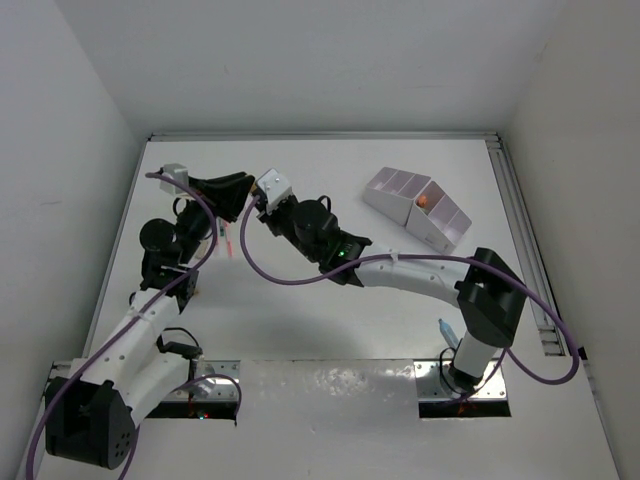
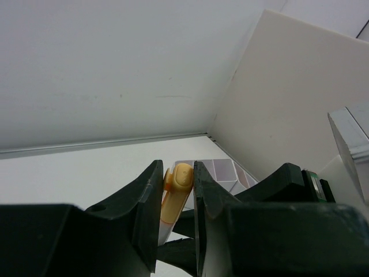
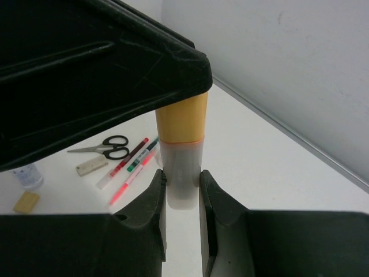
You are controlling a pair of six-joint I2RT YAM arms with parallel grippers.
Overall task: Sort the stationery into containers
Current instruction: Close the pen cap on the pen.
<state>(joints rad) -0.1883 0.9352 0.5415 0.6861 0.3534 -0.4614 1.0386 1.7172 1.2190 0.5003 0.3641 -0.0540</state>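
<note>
**Both grippers clamped on one orange-capped stick above the table**

The left arm (image 1: 150, 310) rises from its base and reaches toward the far left of the table (image 1: 300, 325). The right arm (image 1: 420, 272) sweeps high across the table to meet it there. The two wrists sit close together, tip to tip.

In the left wrist view, the left gripper (image 2: 178, 168) has its fingers (image 2: 151, 196) pressed in on the orange-capped stick (image 2: 173, 208), pinching the cap end. In the right wrist view, the right gripper (image 3: 181, 184) pinches the stick's pale translucent body, with the orange cap just above its fingertips and under the other gripper's black housing. The stick is held off the table between them.

The white organiser (image 1: 440, 228) stands well apart, toward the far right of the table. A small orange item (image 1: 425, 200) lies in one of its middle compartments.

On the table beneath the grippers lie black-handled scissors (image 3: 109, 148), a red pen (image 3: 130, 180), a pale eraser (image 3: 91, 167), a tan eraser (image 3: 26, 201) and a small clear bottle (image 3: 27, 175).
</note>
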